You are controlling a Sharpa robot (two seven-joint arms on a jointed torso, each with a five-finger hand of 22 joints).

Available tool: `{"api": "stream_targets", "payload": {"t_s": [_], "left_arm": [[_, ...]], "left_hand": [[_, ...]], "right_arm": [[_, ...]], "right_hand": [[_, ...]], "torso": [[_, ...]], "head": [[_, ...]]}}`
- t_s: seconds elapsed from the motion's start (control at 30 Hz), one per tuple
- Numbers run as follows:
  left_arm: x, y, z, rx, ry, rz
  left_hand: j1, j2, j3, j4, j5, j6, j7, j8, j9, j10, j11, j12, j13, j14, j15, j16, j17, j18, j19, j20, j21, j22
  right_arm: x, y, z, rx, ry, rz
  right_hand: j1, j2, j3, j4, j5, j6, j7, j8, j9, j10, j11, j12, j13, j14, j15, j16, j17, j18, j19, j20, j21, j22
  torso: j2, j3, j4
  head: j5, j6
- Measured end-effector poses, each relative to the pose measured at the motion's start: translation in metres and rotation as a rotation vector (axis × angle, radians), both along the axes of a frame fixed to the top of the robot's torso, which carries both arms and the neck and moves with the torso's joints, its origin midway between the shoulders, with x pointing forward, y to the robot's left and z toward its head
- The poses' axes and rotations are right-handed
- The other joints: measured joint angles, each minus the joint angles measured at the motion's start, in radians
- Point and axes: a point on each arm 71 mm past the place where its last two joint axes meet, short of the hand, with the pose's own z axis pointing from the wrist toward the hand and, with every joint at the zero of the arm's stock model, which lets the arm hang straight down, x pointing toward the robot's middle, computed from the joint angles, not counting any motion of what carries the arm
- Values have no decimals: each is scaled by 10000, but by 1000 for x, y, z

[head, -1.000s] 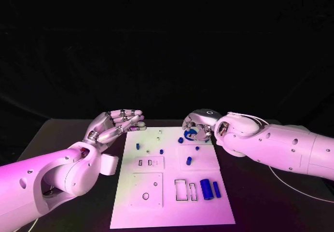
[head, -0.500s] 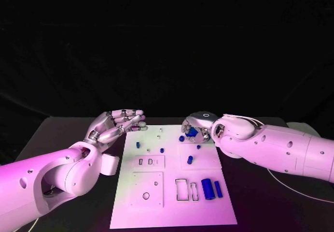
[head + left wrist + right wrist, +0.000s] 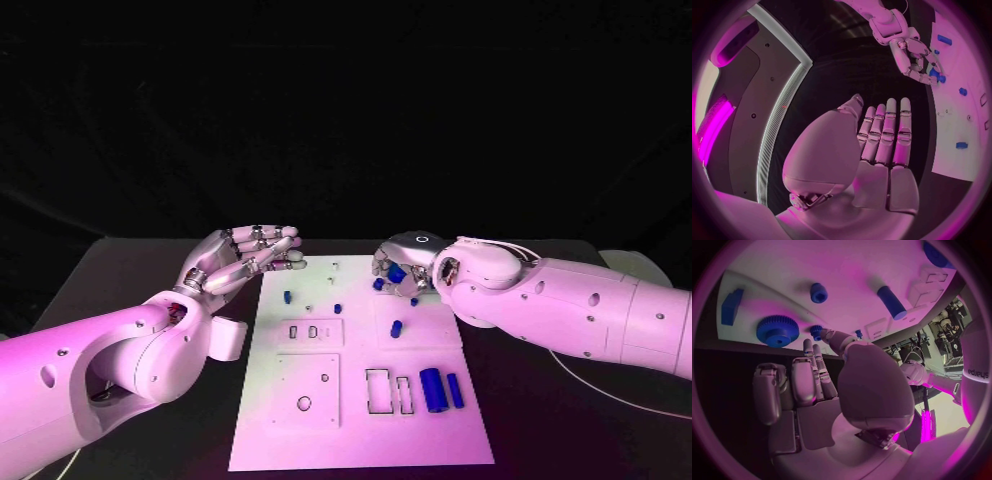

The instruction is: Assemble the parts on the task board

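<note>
Blue gear point(image 3: 777, 330) sits at the far right corner of the white board point(image 3: 361, 420), just ahead of the right hand point(image 3: 404, 262) fingertips point(image 3: 808, 344). That hand's fingers point down over it, holding nothing visible; likely lining up a grab. Left hand point(image 3: 242, 256) hovers beside the board's left edge, fingers extended together, empty, probably keeping clear.

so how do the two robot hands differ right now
The left robot hand sits beside the task board, off its left edge, while the right robot hand is over the board's far end among the blue parts. The left has its fingers straight and together, holding nothing; the right reaches toward a small blue peg next to the blue gear. Both are silver hands on white arms.
</note>
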Motion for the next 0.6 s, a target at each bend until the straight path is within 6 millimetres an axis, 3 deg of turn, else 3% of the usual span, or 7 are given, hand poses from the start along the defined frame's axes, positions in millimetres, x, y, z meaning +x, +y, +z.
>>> {"api": "stream_targets", "payload": {"t_s": [0.07, 0.6], "left_arm": [[0, 0, 0, 7, 7, 6], [1, 1, 1, 39, 50, 5]], "left_hand": [[0, 0, 0, 0, 0, 0, 0, 0, 0, 0, 0, 0, 0, 0, 0, 0, 0, 104, 0, 0, 0, 0], [0, 0, -1, 0, 0, 0, 0, 0, 1, 1, 0, 0, 1, 0, 0, 0, 11, 101, 0, 0, 0, 1]], "right_arm": [[0, 1, 0, 0, -1, 15], [2, 2, -1, -92, 63, -53]], "right_hand": [[0, 0, 0, 0, -34, 0, 0, 0, 6, 16, 13, 0, 1, 0, 0, 29, 43, 0, 0, 0, 38, 0], [26, 140, 68, 68, -34, 70, 4, 39, 102, 235, -57, 40, 52, 0, -1, 215, 188, 2, -1, 0, 183, -3]], "torso": [[9, 0, 1], [69, 0, 1]], "head": [[0, -2], [-7, -122]]}}
